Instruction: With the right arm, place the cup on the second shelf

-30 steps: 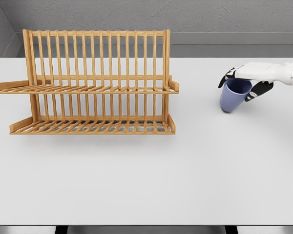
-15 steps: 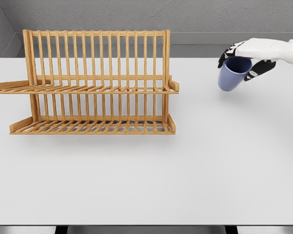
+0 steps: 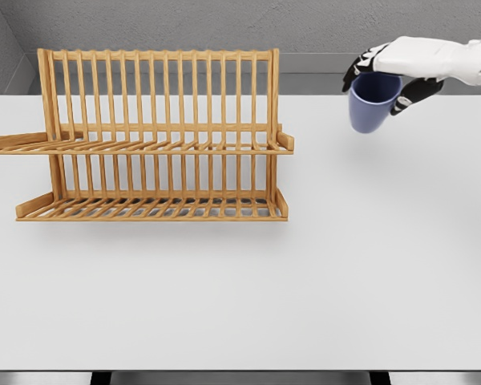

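A white tabletop [image 3: 321,273] carries a wooden dish rack [image 3: 156,136] at left; well to its right, the right hand [image 3: 401,64] holds a blue cup [image 3: 370,104] aloft by its rim

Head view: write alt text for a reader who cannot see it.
The right hand holds a blue cup in the air, to the right of a two-tier wooden dish rack. The rack stands on a white table, both shelves bare.
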Robot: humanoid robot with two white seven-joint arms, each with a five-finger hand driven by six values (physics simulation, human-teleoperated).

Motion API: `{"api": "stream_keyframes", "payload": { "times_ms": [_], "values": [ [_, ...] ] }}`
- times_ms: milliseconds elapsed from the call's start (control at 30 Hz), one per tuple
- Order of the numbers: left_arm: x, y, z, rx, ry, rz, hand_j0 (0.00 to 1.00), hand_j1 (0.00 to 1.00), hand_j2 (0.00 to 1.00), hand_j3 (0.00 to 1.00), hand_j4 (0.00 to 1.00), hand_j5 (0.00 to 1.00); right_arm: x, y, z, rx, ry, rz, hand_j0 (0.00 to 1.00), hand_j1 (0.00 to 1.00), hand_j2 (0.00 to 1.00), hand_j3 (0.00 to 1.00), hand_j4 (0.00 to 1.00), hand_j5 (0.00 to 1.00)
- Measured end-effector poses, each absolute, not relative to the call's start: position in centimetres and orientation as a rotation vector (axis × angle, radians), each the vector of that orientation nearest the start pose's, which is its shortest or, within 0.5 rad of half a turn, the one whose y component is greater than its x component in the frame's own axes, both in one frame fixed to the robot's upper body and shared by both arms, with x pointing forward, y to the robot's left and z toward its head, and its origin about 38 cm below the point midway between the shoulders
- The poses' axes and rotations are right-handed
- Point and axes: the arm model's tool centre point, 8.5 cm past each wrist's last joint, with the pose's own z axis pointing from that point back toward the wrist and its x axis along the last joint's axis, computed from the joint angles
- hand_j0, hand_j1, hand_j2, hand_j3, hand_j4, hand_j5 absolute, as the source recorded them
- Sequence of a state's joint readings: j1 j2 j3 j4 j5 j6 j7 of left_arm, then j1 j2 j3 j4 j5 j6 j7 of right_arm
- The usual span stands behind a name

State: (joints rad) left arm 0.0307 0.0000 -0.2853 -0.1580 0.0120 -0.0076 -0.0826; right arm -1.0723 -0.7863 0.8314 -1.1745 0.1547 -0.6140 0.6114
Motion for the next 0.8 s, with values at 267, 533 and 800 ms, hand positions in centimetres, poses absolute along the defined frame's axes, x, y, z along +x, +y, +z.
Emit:
{"api": "stream_keyframes", "payload": {
  "times_ms": [267,533,800],
  "values": [
    [3.2,24.9,-26.4,-0.024,-0.11,-0.282,1.0,1.0,1.0,1.0,1.0,1.0,49.4,-28.4,33.0,-0.423,-1.529,2.076,0.67,0.67,0.67,0.67,0.67,0.67],
    [3.2,24.9,-26.4,-0.024,-0.11,-0.282,1.0,1.0,1.0,1.0,1.0,1.0,48.0,-24.8,34.6,-0.404,-1.619,2.162,0.67,0.67,0.67,0.67,0.67,0.67],
    [3.3,24.9,-26.4,-0.024,-0.112,-0.283,1.0,1.0,1.0,1.0,1.0,1.0,46.7,-21.4,35.7,-0.375,-1.704,2.236,0.67,0.67,0.67,0.67,0.67,0.67]
  ]
}}
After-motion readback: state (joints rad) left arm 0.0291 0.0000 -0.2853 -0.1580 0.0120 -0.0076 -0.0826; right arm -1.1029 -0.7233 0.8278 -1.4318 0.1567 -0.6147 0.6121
